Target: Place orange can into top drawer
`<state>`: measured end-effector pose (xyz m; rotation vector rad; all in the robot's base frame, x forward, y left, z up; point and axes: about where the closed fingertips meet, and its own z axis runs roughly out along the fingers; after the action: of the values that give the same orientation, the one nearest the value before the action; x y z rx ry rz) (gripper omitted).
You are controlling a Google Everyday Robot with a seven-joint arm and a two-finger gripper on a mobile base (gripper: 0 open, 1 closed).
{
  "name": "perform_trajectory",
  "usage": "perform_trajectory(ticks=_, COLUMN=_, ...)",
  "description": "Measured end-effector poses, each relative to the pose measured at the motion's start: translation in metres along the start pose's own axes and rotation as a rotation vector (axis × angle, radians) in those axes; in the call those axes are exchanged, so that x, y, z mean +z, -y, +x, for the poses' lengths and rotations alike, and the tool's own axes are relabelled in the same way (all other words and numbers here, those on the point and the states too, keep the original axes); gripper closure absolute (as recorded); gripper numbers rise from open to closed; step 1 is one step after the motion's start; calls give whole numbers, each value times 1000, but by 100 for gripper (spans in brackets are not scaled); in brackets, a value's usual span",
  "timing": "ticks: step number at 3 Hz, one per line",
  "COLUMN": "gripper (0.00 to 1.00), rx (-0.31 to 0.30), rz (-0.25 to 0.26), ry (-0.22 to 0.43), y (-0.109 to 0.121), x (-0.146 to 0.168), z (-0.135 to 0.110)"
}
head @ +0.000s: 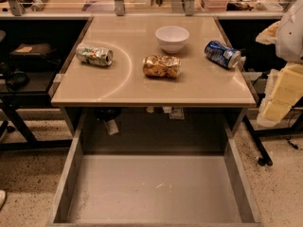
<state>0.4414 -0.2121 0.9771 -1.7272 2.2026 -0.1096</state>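
Observation:
The orange can [162, 65] lies on its side near the middle of the beige table top [118, 86], dented and shiny. The top drawer [156, 188] is pulled out below the table's front edge, with a bare grey floor and low side walls. My gripper [280, 97] hangs at the right edge of the camera view, beside the table's right side, well away from the orange can and holding nothing I can see. The white arm [291, 32] rises above it.
A white bowl [172, 38] stands behind the orange can. A green-silver can [94, 55] lies at the left and a blue can [222, 54] at the right. Dark shelving and table legs flank both sides.

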Motion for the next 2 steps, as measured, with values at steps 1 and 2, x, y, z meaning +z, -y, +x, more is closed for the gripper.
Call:
perform_trajectory(ticks=1, gripper=0, rx=-30, rz=17, ry=43, y=9, x=19, z=-12)
perform_trajectory(ticks=2, gripper=0, rx=-51, rz=61, ry=120, y=22, x=37, z=-22)
